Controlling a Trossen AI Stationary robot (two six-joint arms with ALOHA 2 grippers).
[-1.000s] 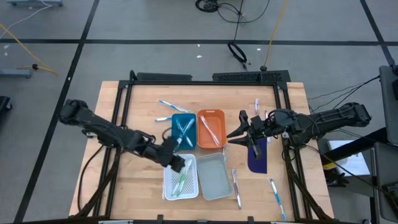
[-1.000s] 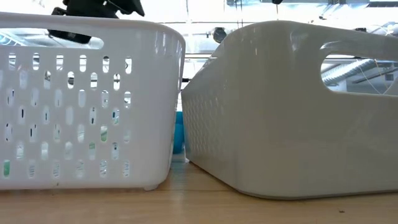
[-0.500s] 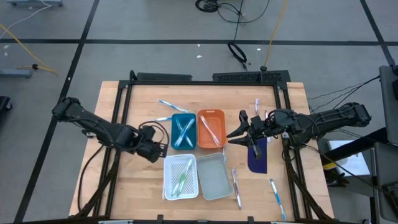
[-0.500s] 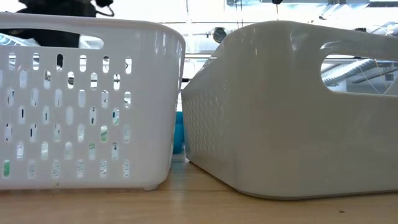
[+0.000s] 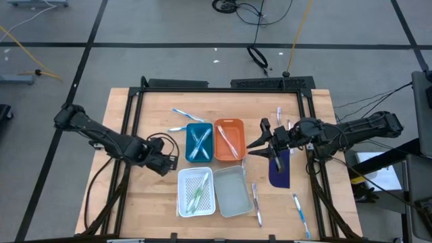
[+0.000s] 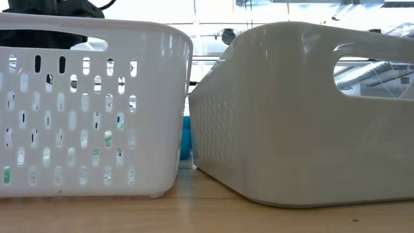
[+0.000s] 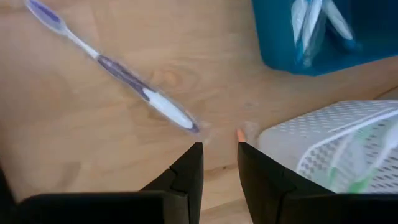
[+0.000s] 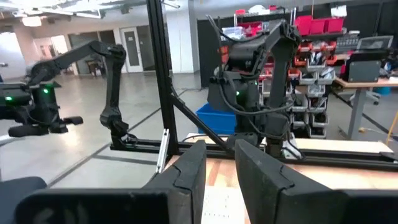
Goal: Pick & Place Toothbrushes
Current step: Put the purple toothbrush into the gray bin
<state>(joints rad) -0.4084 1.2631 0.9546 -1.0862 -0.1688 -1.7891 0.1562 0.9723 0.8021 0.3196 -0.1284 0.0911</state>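
Toothbrushes lie sorted in small trays: pale ones crossed in the blue tray (image 5: 199,142), some in the orange tray (image 5: 228,140), green ones in the white perforated tray (image 5: 196,191). Others lie loose on the table (image 5: 182,113) (image 5: 256,202) (image 5: 300,212). My left gripper (image 5: 167,163) points down over bare wood just left of the white tray (image 7: 329,149). Its fingers stand a little apart with nothing between them (image 7: 219,146). A purple-and-white toothbrush (image 7: 118,71) lies flat beyond them. My right gripper (image 5: 251,148) waits level above the table, right of the orange tray, its fingers a little apart and empty (image 8: 219,146).
A grey tray (image 5: 233,191) stands beside the white one. A dark blue pad (image 5: 279,172) lies under the right arm. A black frame (image 5: 135,101) runs round the table's far and side edges. The low view shows mostly the two near trays' walls (image 6: 90,110) (image 6: 304,116).
My left gripper has gone from above the white tray toward the table's left edge and slightly toward the far edge, tipping over until it points down at the wood. The green toothbrushes stay in the white tray.
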